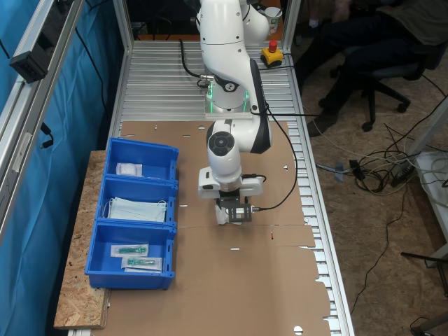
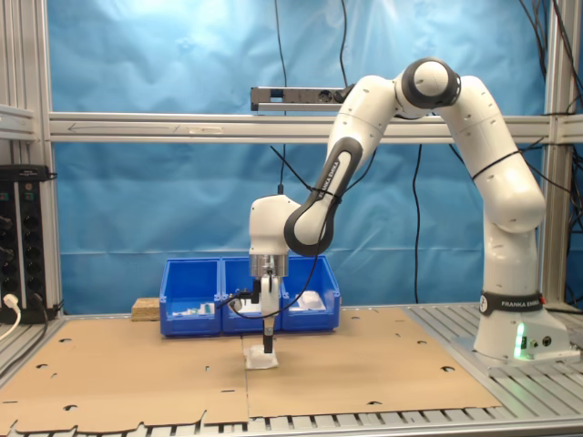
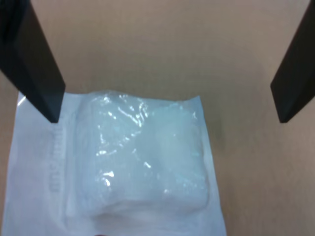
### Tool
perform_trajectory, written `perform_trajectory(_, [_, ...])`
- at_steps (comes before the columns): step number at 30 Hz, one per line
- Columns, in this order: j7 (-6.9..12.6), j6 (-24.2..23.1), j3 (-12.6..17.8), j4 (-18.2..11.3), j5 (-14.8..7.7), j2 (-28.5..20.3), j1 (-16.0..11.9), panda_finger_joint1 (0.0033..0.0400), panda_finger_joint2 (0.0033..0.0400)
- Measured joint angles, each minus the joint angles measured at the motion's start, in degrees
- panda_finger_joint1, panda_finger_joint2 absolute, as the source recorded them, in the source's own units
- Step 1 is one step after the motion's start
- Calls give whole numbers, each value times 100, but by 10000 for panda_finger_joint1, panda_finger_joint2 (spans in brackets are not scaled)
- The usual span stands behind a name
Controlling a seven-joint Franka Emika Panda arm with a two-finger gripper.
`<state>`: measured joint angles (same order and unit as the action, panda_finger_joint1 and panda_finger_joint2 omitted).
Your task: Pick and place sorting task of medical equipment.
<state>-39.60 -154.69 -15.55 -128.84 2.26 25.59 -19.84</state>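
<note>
Brown cardboard sheet [image 1: 280, 280] is laid over a slatted aluminium table [image 1: 154, 84], blue curtain [image 2: 164, 64] behind. Wrapped gauze packet [image 3: 142, 162] is seen mid-sheet beneath the gripper [image 3: 165, 105], jaws spread wide, nothing held.

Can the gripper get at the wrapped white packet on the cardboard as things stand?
Probably yes. The gripper hangs open right over the white packet, fingers wide apart, nothing between them and the wrap. One finger sits over the packet's flat edge, so it may press on that edge when lowered.
</note>
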Motion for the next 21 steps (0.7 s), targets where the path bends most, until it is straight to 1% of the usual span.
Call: perform_trajectory(21, [0,-296,35,376,0,275,0,400,400])
